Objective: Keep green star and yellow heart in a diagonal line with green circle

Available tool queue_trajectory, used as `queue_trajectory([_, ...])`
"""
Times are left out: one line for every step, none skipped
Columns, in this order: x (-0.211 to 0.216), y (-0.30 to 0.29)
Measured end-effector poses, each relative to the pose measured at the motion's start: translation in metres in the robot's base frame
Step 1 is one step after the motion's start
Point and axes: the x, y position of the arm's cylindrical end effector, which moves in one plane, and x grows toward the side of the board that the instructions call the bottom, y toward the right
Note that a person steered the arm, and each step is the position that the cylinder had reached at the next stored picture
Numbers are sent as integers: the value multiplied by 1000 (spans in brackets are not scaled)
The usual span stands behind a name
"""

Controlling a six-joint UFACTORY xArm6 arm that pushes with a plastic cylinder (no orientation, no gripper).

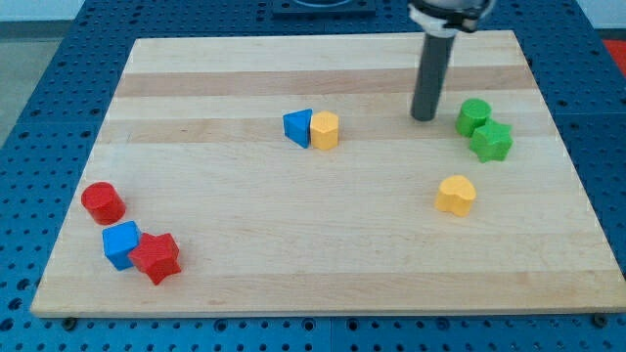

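The green circle (pixel 473 115) sits near the view's right edge of the wooden board (pixel 245 264). The green star (pixel 491 142) touches it just below and to the right. The yellow heart (pixel 456 195) lies apart, lower and a little to the left of the star. My tip (pixel 424 118) stands on the board just left of the green circle, with a small gap between them. The rod rises to the view's top.
A blue triangle (pixel 298 128) and a yellow pentagon-like block (pixel 325 129) touch near the board's middle. At the lower left lie a red cylinder (pixel 102 201), a blue cube (pixel 121 243) and a red star (pixel 156 257).
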Motion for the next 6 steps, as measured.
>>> queue_trajectory([0,35])
queue_trajectory([0,54])
queue_trajectory([-6,53])
queue_trajectory([8,34])
queue_trajectory([65,9])
queue_trajectory([112,-12])
